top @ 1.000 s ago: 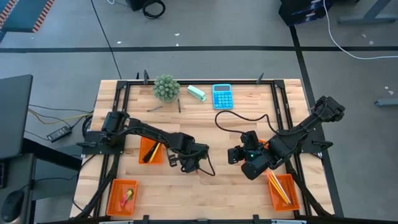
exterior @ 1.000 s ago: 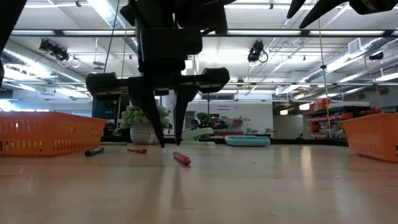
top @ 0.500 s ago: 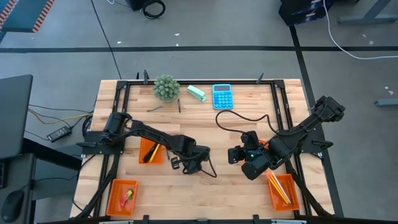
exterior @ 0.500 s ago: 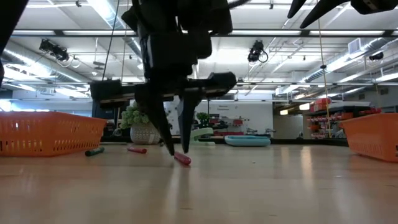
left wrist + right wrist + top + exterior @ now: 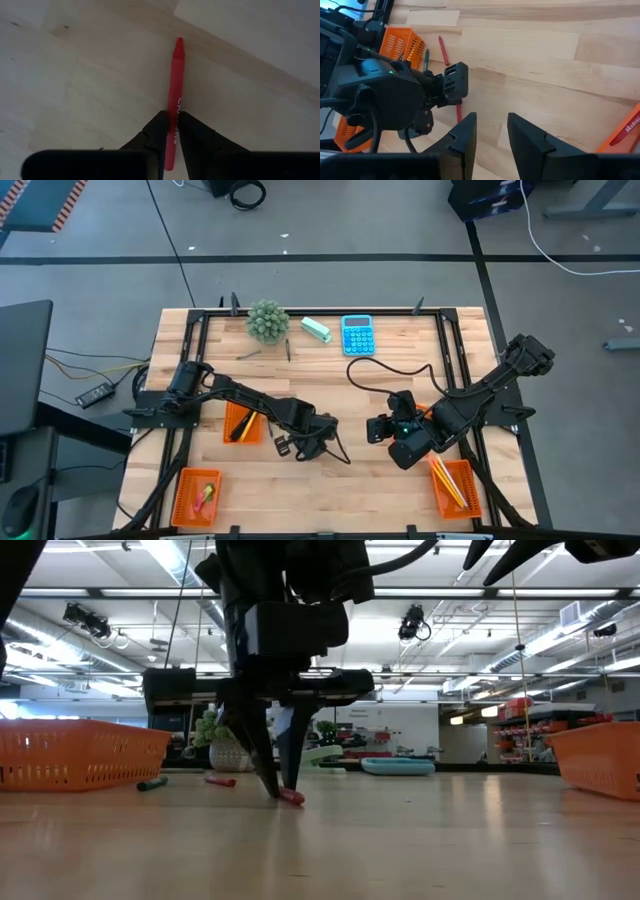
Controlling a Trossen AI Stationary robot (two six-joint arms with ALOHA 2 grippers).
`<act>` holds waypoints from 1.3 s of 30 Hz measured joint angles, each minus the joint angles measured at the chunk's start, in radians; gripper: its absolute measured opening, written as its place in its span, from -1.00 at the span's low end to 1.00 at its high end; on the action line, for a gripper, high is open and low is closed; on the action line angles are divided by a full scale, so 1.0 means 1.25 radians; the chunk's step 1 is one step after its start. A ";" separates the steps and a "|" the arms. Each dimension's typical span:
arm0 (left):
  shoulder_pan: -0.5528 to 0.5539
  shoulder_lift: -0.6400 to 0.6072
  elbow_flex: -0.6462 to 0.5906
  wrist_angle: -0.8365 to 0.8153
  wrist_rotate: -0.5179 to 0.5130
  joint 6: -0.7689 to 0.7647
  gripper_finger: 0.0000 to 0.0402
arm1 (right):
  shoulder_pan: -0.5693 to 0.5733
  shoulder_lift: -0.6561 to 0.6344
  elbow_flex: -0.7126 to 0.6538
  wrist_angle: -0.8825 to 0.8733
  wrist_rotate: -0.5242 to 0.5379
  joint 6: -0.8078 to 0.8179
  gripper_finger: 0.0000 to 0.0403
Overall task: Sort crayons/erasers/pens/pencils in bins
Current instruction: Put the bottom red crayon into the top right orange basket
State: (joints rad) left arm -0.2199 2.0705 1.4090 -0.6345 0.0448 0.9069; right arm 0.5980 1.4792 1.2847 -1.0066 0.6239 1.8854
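I am bringing the left hand (image 5: 170,131) down over a short, slim red wax crayon (image 5: 174,100) lying flat mid-surface; its dark fingers (image 5: 156,132) are pinching narrowly on both sides of it. The crayon's long axis is running straight ahead between them. The right hand (image 5: 490,131), half-open and empty, is waiting further toward the right edge of the pale wooden surface (image 5: 380,480).

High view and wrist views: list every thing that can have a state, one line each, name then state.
left gripper: down at the table, fingers close around the red crayon
red crayon: lying flat on the wood, between the left fingers
right gripper: open, empty, above the table
bin by the left arm: holds sticks
front left bin: holds small erasers
front right bin: holds pencils
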 joint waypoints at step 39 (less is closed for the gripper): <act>0.170 -0.267 0.021 0.088 0.326 -0.469 -0.92 | 0.156 -0.009 0.113 0.000 0.192 -0.148 -0.42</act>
State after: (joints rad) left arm -0.0080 1.7362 1.4353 -0.5243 0.4525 0.3211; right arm 0.7931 1.4675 1.4262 -1.0066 0.8644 1.7000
